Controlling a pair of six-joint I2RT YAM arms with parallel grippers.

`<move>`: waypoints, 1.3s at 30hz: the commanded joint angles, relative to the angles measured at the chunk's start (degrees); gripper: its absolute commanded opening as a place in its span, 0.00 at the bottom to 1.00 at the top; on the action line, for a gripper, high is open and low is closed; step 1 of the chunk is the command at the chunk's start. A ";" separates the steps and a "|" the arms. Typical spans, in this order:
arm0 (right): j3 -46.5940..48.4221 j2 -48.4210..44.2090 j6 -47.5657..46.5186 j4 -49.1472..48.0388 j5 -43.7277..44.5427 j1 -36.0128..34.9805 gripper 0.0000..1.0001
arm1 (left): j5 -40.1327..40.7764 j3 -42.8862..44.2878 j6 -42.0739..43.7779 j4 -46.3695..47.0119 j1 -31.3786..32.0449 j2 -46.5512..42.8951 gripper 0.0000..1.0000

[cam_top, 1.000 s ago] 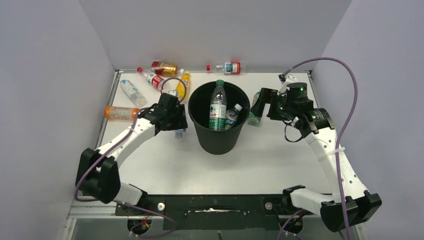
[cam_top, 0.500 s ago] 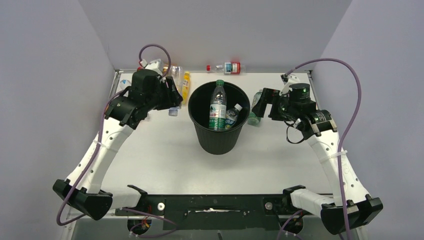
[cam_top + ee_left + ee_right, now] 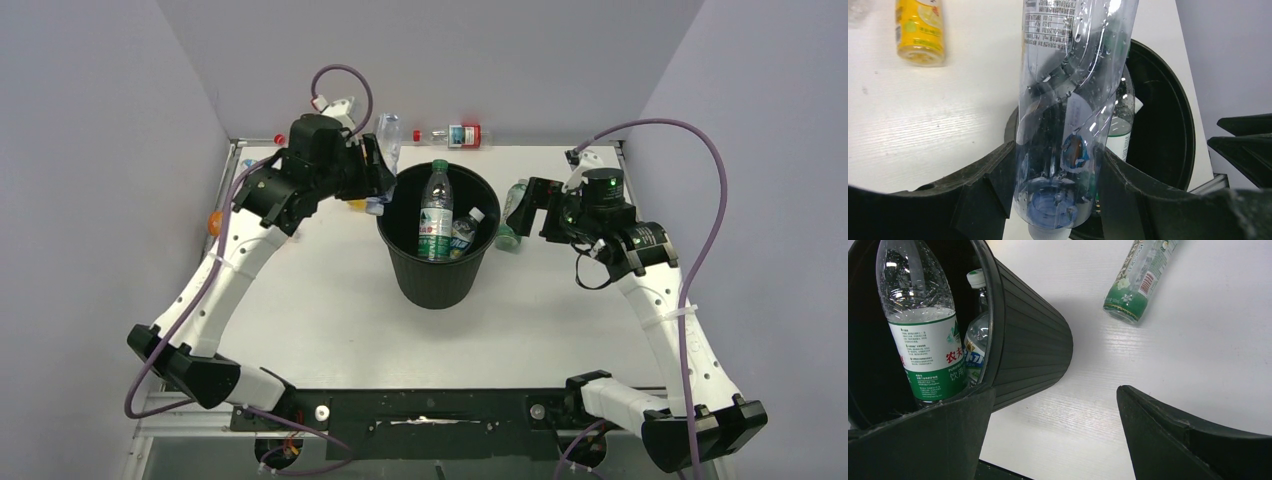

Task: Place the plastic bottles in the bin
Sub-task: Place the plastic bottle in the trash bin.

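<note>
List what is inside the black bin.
Two bottles: an upright green-label bottle and a smaller blue-white-label bottle leaning beside it. The floor of the bin is hidden by them and its wall. The left gripper holds a clear bottle near the rim, not inside.

Desk (image 3: 330, 330): white, matte, rectangular, with fine grain lines showing up close in the wrist views. It is enclosed on three sides by a back wall (image 3: 430, 60), a left wall (image 3: 90, 200) and a right wall (image 3: 760, 150), all plain pale lavender-grey. The side walls meet the back wall at the desk's far corners. A thin pale edging strip (image 3: 205, 262) runs along the left side. A black bar (image 3: 430, 408) lies across the near edge. Light is even and diffuse, shadows on the desk soft.
</note>
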State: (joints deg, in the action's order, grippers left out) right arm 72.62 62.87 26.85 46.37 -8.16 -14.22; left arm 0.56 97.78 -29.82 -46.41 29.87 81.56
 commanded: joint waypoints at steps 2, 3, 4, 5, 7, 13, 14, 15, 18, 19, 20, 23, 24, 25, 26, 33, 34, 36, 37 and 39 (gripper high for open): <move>0.63 -1.35 -0.21 -1.46 -0.54 0.47 0.98 | -0.40 3.46 -0.67 5.52 3.90 1.59 0.49; 0.68 -1.40 -0.25 -1.36 -0.39 0.52 0.98 | 0.17 3.58 -0.67 5.78 4.54 1.87 0.49; 0.68 -1.40 -0.37 -1.37 -0.36 0.53 0.98 | 0.61 3.63 -0.67 5.99 5.12 2.15 0.49; 0.64 -1.43 -0.33 -1.37 -0.36 0.51 0.98 | 1.03 3.53 -0.56 6.39 5.53 2.46 0.49; 0.44 -1.31 -0.40 -1.37 -0.43 0.65 0.98 | 1.53 2.98 -0.37 7.26 6.06 2.91 0.50; 0.50 -1.01 -0.56 -1.63 -0.71 0.77 0.98 | 2.92 0.43 0.44 9.25 6.93 4.84 0.62; 0.63 -0.84 -0.59 -1.58 -0.76 0.89 0.98 | 3.11 0.22 0.51 8.88 6.94 5.23 0.67; 0.67 -0.82 -0.72 -1.63 -0.84 0.94 0.98 | 3.17 -0.07 0.69 8.71 7.00 5.63 0.69; 0.60 -0.46 -0.90 -1.76 -0.93 1.09 0.98 | 3.61 -1.37 0.75 8.85 7.32 5.61 0.79; 0.47 -0.39 -0.92 -1.85 -1.04 1.13 0.98 | 3.67 -1.75 0.69 9.06 7.32 5.31 0.83; 0.38 -0.20 -1.00 -2.01 -1.18 1.21 0.98 | 3.80 -2.13 0.53 9.30 7.37 4.99 0.84; 0.29 0.25 -1.09 -2.49 -1.58 1.47 0.98 | 4.37 -2.59 0.23 8.92 7.37 4.08 0.85; 0.32 0.38 -1.21 -2.54 -1.55 1.54 0.98 | 4.68 -2.69 0.21 8.55 7.37 3.61 0.85; 0.47 0.67 -1.33 -2.66 -1.49 1.68 0.98 | 5.13 -2.68 0.21 8.12 7.36 3.04 0.85; 0.55 1.02 -1.55 -2.75 -1.46 1.85 0.98 | 5.39 -2.70 0.16 7.63 7.34 2.38 0.86; 1.65 5.43 -2.56 -3.95 -1.18 4.19 0.98 | 7.16 -1.40 0.44 4.19 6.79 -0.85 0.86; 1.99 6.26 -2.59 -3.95 -0.71 4.58 0.98 | 7.25 -1.31 0.57 3.81 6.61 -1.21 0.86; 2.49 8.04 -2.60 -4.00 0.10 6.04 0.98 | 7.28 -1.59 0.91 3.26 6.01 -2.25 0.87; 2.53 9.00 -2.59 -4.19 0.38 6.69 0.98 | 7.02 -2.04 1.12 3.06 5.52 -2.81 0.87; 2.11 11.07 -2.46 -5.23 0.43 8.05 0.98 | 6.12 -3.54 1.49 3.08 3.99 -4.18 0.88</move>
State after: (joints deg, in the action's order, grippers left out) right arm 72.73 71.33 25.12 45.01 -8.73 -8.49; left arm 6.63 94.41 -29.34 -43.55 36.18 81.23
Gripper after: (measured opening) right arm 0.979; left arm 0.872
